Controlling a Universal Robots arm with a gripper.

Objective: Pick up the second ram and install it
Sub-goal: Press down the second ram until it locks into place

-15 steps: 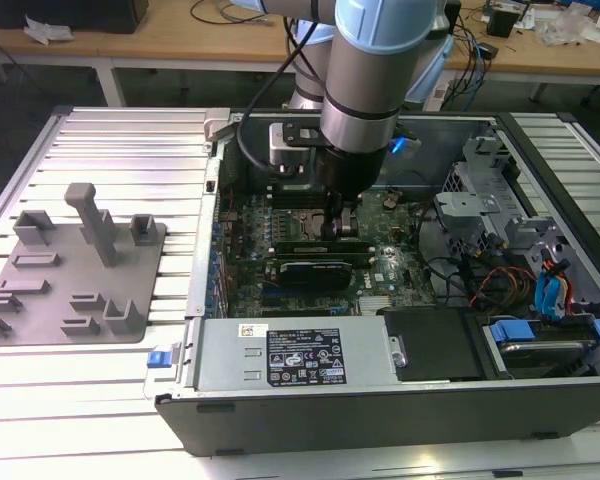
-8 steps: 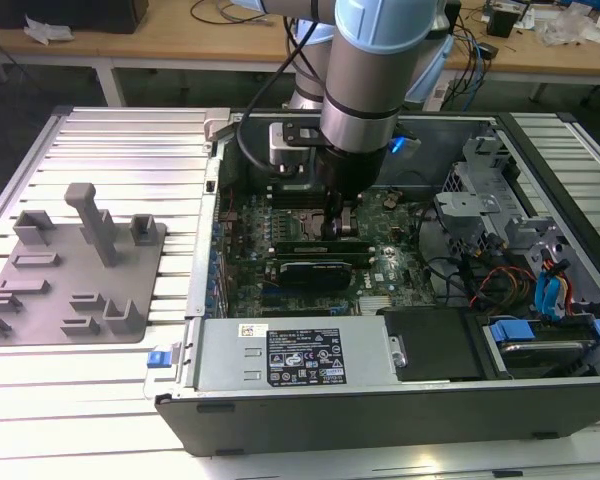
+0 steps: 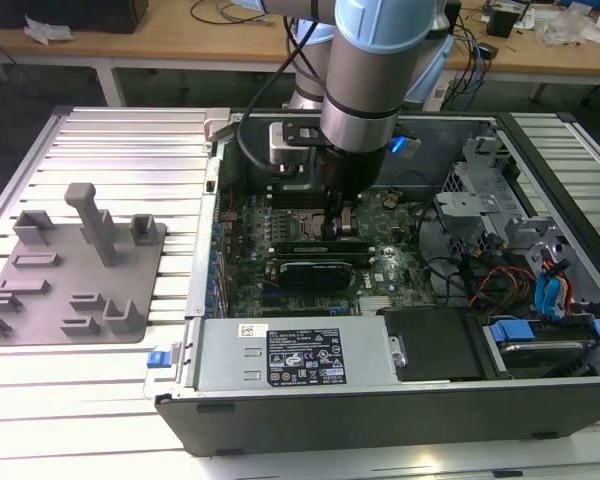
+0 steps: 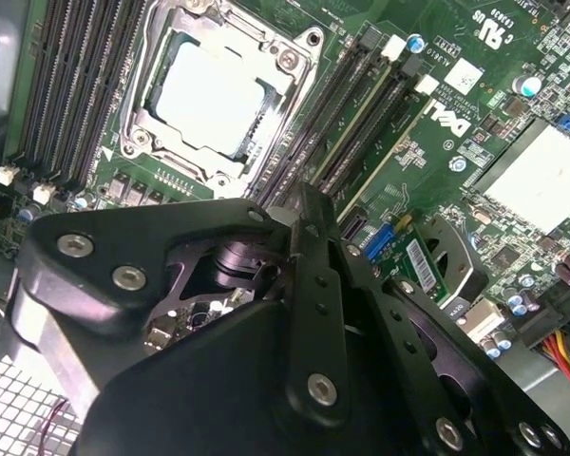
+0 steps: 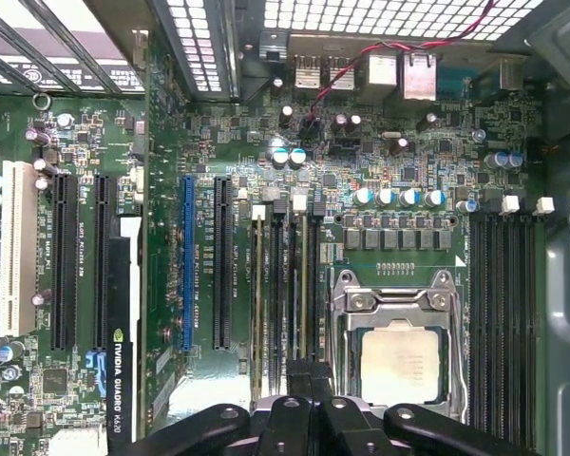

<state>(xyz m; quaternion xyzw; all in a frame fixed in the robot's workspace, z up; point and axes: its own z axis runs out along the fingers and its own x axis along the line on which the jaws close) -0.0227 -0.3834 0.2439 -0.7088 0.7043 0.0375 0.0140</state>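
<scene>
My gripper is down inside the open computer case, over the memory slots beside the silver processor. Its fingers are shut, side by side with no gap. The second ram, a thin green stick, stands on edge in a slot, and my gripper sits right over its near end. The fingers don't pinch it; whether they rest on it is hidden. Another green stick stands two slots away.
A black graphics card lies in an expansion slot beyond the memory slots. More black memory slots flank the processor's other side. A grey fixture plate with blocks sits at the exterior view's left. Drive cages and cables crowd the case's right.
</scene>
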